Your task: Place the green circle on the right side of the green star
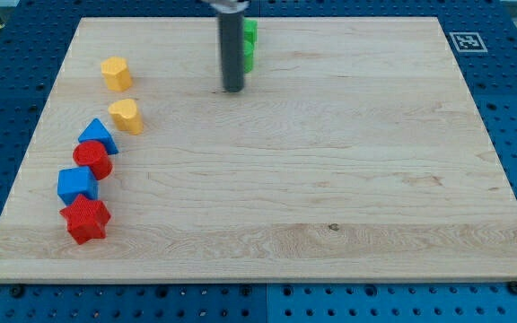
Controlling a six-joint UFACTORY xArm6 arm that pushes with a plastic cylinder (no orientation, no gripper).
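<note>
My tip point(232, 89) touches the wooden board point(330, 179) near the view's top, just left of centre. Right behind the rod, two green blocks peek out on its right side: an upper one point(250, 31) and a lower one point(249, 59). The rod hides most of both, so I cannot tell which is the green circle and which the green star. They sit close together, one above the other, and the tip is just below and left of the lower one.
At the view's left stand a yellow block point(116, 73), a second yellow block point(127, 116), a blue triangle point(98, 135), a red circle point(92, 159), a blue block point(77, 184) and a red star point(85, 219). A tag marker point(464, 40) sits at the top right corner.
</note>
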